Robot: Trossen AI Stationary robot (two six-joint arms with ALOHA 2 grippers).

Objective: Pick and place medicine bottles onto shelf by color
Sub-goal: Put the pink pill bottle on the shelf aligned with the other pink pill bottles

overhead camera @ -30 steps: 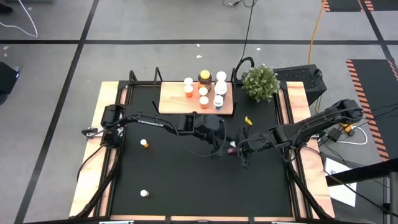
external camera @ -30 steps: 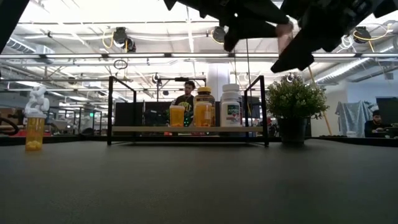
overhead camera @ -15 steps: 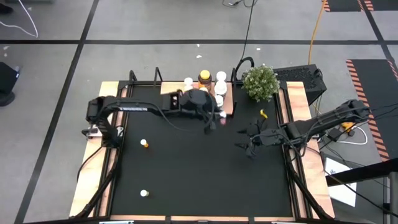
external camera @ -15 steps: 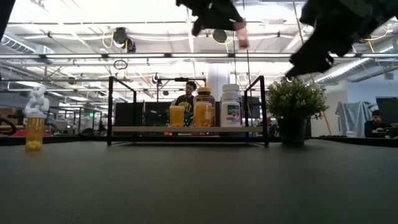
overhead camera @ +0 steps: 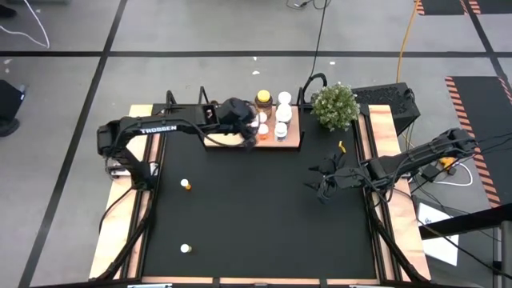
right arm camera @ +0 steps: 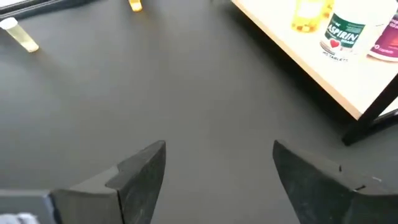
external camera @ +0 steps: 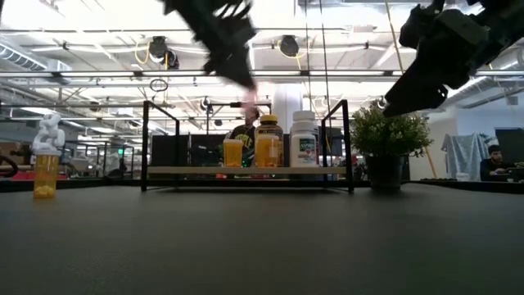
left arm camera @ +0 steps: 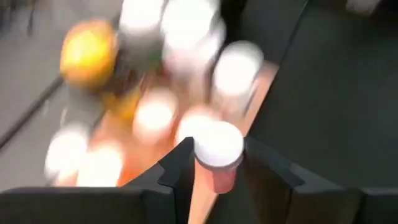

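High view shows the left gripper (overhead camera: 244,132) over the light-wood shelf (overhead camera: 294,142) in the upper middle of the frame, its arm reaching in from the left edge of the black mat (overhead camera: 256,216). Left wrist view shows that gripper clamped on a small pinkish bottle with a white cap (left arm camera: 218,151), held between its two dark fingers (left arm camera: 179,169) above the shelf board. On the shelf stand several medicine bottles: a larger amber jar with a yellow lid (overhead camera: 263,99), white bottles (overhead camera: 283,99) to its right, and small orange bottles with white caps (overhead camera: 262,129) in front of it. Two more small orange bottles stand apart on the mat, one at middle left (overhead camera: 186,184) and one at lower left (overhead camera: 185,248). The right gripper (overhead camera: 322,182) hangs over the right part of the mat, well apart from the shelf, its jaws spread wide with nothing between them, as the right wrist view shows. A green potted plant (overhead camera: 334,105) sits just right of the shelf on the counter.
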